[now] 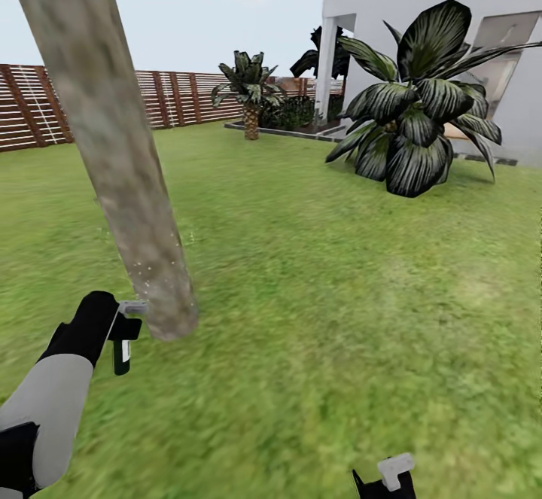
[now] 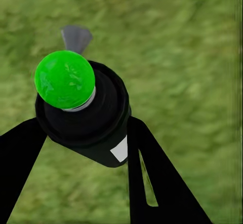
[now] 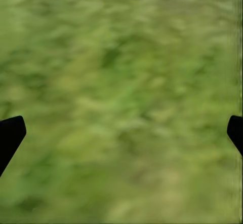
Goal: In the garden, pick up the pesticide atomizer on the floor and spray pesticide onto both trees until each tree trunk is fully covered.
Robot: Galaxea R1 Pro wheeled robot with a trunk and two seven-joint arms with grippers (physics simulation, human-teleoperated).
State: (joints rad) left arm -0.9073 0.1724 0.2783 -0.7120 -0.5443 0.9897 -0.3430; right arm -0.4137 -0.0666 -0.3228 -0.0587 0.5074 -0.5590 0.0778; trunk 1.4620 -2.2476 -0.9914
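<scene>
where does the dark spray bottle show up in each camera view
Head view: the dark green-black spray bottle with white label is at lower left, beside the mottled grey trunk's base.
Left wrist view: centre-left, between the black jaws.
Right wrist view: not in it.
Shared landmark: green lawn.

Dark atomizer (image 1: 123, 342) with white label, grey nozzle pointing toward base of leaning mottled grey-beige tree trunk (image 1: 113, 153).
</scene>
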